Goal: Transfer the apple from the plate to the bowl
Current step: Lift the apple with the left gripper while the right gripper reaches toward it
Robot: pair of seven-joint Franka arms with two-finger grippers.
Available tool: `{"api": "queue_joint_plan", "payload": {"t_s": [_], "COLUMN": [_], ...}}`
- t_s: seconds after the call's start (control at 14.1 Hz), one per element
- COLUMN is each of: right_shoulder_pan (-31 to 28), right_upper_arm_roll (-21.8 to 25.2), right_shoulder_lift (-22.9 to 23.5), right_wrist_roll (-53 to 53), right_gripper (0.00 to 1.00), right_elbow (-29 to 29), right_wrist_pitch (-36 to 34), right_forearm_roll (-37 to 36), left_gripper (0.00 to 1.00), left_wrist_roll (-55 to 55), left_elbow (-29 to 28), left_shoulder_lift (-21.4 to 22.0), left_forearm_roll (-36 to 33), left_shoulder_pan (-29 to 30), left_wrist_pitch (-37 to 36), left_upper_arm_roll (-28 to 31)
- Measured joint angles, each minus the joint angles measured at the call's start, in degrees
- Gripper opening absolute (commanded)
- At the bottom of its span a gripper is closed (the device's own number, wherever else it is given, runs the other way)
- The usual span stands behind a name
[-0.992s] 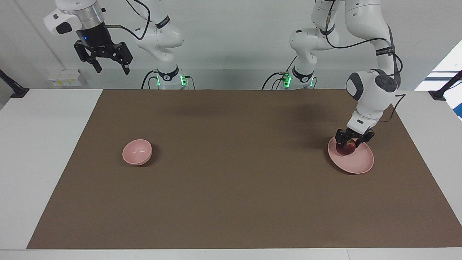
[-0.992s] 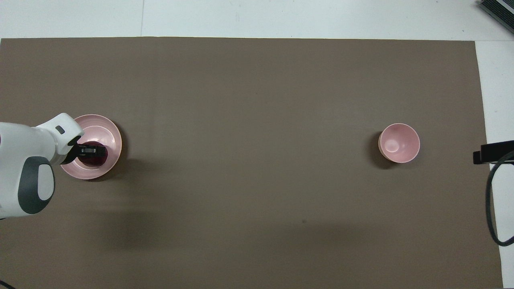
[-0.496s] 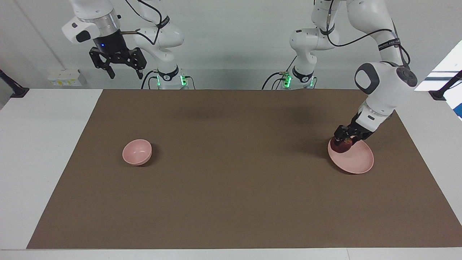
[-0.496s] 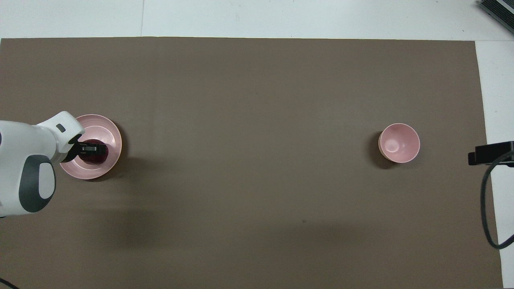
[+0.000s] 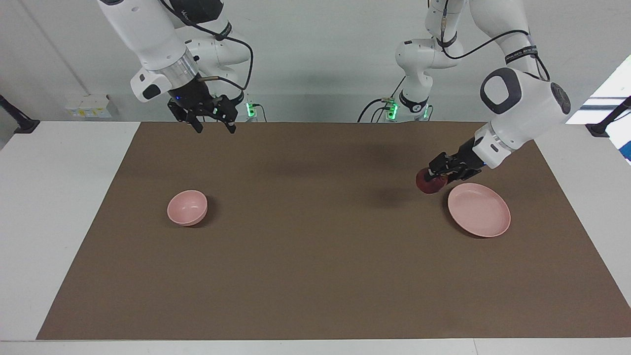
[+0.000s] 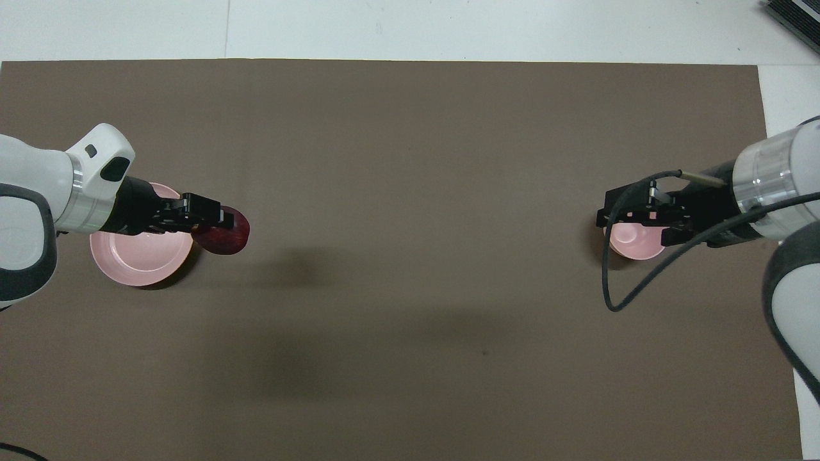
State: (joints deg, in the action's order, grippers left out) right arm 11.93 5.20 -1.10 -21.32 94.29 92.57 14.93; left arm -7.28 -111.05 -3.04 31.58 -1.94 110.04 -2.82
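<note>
My left gripper [image 5: 434, 176] [image 6: 221, 225] is shut on the dark red apple [image 5: 430, 183] [image 6: 225, 234] and holds it in the air over the brown mat, just off the plate's rim on the side toward the bowl. The flat pink plate [image 5: 479, 209] [image 6: 139, 256] lies bare at the left arm's end of the table. At the right arm's end sits the small deep pink bowl [image 5: 187, 207] [image 6: 631, 243]. My right gripper [image 5: 213, 126] [image 6: 631, 218] hangs open, high over the mat, and in the overhead view it partly covers the bowl.
A brown mat [image 5: 315, 236] covers most of the white table [image 5: 59, 197]. A black cable [image 6: 640, 282] loops from the right arm's wrist over the mat by the bowl.
My left gripper has lifted the apple off the plate and carried it toward the bowl's end. The right arm has swung down and inward, and now hangs over the mat.
</note>
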Motion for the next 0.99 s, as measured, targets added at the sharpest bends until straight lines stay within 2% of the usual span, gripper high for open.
{"api": "queue_joint_plan", "payload": {"t_s": [0.64,0.99], "right_shoulder_pan": [3.9,5.9], "right_upper_arm_roll": [-0.1,-0.1], "right_shoulder_lift": [5.9,9.6], "right_wrist_roll": [-24.8,-40.7], "right_gripper": [1.0,1.0], "right_elbow": [0.2,0.2], "right_wrist_pitch": [6.3,13.3], "right_forearm_roll": [19.5,32.7], "left_gripper": [0.0,0.0], "left_wrist_roll": [3.4,5.6], "left_elbow": [-0.1,-0.6], "left_shoulder_lift": [2.0,2.8], "left_forearm_roll": [21.9,28.6], "left_shoulder_pan": [0.0,-0.1], "left_wrist_pitch": [-2.1,0.6], "left_upper_arm_roll": [-6.9,-11.4]}}
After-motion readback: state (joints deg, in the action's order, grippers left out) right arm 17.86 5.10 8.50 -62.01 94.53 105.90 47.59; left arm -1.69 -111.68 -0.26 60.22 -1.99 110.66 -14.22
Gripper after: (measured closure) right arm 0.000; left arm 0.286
